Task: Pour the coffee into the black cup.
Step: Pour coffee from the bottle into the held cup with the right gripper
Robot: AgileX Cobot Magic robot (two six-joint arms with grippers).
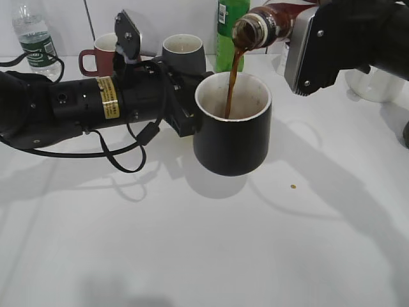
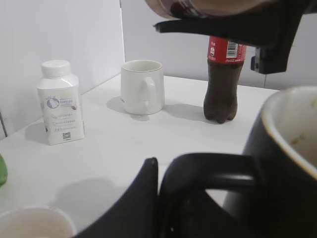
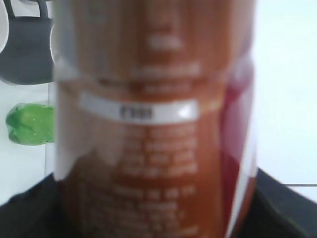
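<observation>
The black cup (image 1: 233, 128), matte with a white inside, is held by its handle in my left gripper (image 1: 185, 118). In the left wrist view the jaws (image 2: 158, 171) are shut on the cup's handle (image 2: 213, 166). My right gripper (image 1: 305, 45) is shut on the coffee bottle (image 1: 265, 25), which is tipped neck-down over the cup. A brown stream (image 1: 232, 83) runs from its mouth into the cup. The bottle's blurred brown label fills the right wrist view (image 3: 153, 124), with dark jaws at the bottom corners.
Behind the cup stand a maroon mug (image 1: 96, 54), a dark grey mug (image 1: 184, 51), a tall green bottle (image 1: 229, 32) and a water bottle (image 1: 35, 35). A white bottle (image 2: 60, 101), a white mug (image 2: 142, 87) and a cola bottle (image 2: 223, 79) stand to the right. A small crumb (image 1: 293, 187) lies on the table.
</observation>
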